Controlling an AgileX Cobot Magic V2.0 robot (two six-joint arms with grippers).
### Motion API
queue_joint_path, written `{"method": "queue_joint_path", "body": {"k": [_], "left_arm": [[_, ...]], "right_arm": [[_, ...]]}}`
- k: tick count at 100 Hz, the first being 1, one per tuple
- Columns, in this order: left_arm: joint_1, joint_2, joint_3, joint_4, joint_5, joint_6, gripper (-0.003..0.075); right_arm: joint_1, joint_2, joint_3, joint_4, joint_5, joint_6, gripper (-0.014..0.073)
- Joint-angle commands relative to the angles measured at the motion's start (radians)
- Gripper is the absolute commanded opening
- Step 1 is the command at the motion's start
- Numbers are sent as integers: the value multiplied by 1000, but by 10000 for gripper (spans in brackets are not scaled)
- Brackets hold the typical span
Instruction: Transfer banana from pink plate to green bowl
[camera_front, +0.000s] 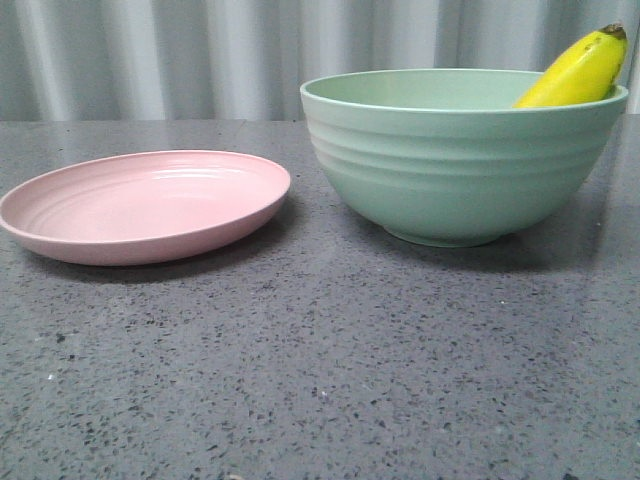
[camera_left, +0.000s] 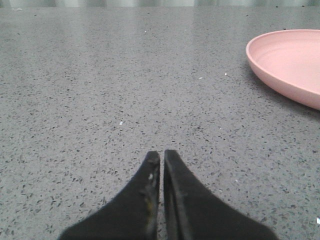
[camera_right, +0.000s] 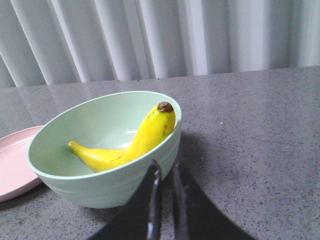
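Banana (camera_right: 131, 144) is lying inside the green bowl (camera_front: 460, 170), stem end down near the bottom, dark tip leaning on the right-hand rim and poking above it. Pink plate (camera_front: 140, 205) is sitting bare on the left of the surface (camera_front: 320, 370), just beside the bowl but not touching it. Judging from this, the transfer is looking done.

Left end effector (camera_left: 162, 159) is hanging low over bare surface, plate off to its side; its tips are pressed nearly together and gripping nothing. Right end effector (camera_right: 165, 172) is sitting near the bowl's outer wall, tips almost together with a thin slit between, also gripping nothing. Hard to say from the wrist view whether it is clear of the wall or brushing it.

Risks from here:
- Banana is resting propped, not flat. A knock to the bowl could be sending the tip sliding round the rim, or tipping it out over the edge.
- Right end effector is the likely cause: any forward or sideways move while this low would be nudging the bowl, which has only a small foot.
- Left arm is posing little threat unless it is swinging right across the plate.
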Motion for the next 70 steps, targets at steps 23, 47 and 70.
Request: {"method": "queue_joint_path", "body": {"k": [23,47,70], "left_arm": [[2,-22,8,-8,-65,-7,-20],[2,-22,8,-8,-65,-7,-20],[2,-22,8,-8,-65,-7,-20]], "right_arm": [[-10,-54,65,-157,-188,-12,-30],[-82,-143,333,-185,-534,-12,-30],[-139,-216,379,-180,-435,-12,-30]]}}
